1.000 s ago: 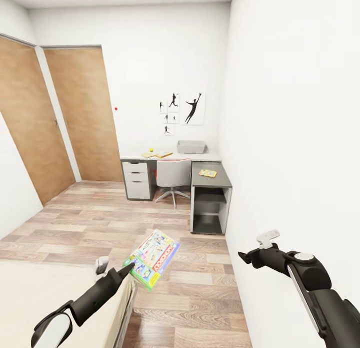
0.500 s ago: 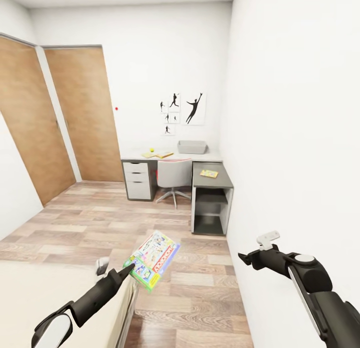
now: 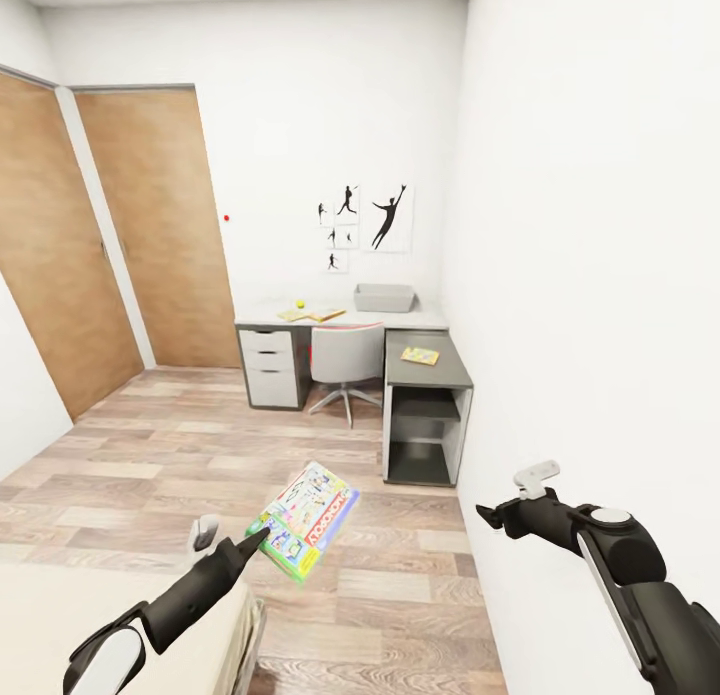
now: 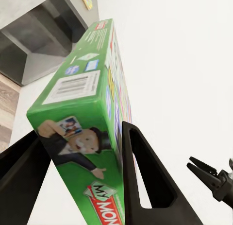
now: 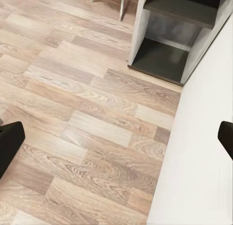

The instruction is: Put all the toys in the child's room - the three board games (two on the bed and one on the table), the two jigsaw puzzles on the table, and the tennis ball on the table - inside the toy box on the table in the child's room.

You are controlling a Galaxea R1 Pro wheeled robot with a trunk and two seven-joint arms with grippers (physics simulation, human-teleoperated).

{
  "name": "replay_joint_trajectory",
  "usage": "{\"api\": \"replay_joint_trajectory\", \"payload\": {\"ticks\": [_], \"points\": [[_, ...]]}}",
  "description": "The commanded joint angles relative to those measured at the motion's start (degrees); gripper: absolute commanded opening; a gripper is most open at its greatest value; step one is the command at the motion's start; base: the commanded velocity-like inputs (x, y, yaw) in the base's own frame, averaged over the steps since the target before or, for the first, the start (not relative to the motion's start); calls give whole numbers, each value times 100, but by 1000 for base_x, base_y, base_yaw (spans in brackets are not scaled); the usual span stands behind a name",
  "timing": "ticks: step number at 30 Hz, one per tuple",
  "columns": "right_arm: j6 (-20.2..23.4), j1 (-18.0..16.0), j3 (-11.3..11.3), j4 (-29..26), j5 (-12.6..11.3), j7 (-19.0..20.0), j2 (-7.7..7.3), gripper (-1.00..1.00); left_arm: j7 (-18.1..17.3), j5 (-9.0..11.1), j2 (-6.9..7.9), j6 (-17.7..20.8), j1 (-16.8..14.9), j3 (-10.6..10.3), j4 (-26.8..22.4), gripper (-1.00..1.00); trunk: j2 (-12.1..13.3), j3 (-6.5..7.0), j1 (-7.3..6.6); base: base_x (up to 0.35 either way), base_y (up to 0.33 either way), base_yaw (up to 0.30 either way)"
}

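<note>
Sitting on the table, toy box.

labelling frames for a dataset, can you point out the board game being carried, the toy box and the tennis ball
board game (image 3: 305, 518): head view, middle of its colourful top face.
toy box (image 3: 385, 298): head view, its grey front wall, on the desk.
tennis ball (image 3: 298, 303): head view, centre of the small yellow ball on the desk.

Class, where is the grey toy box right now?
In the head view, the toy box sits on the far desk against the back wall, below the dancer posters, above the chair.
</note>
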Motion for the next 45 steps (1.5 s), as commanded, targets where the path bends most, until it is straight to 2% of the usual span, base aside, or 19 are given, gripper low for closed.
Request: {"api": "replay_joint_trajectory", "payload": {"ticks": [1,22,45], "points": [[13,-5,-4,-11,60,55,0,100,4,49,3,29,-4,-2,-1,-100,-11,-10,7,341,-104,0],[13,27,-4,-62,58,55,0,100,-35,82,6,22,-4,7,-1,-100,-11,-10,7,337,-109,0],[4,30,5,-74,52,64,0,100,-52,74,6,12,-4,16,-1,-100,-11,-10,7,343,-6,0]]}}
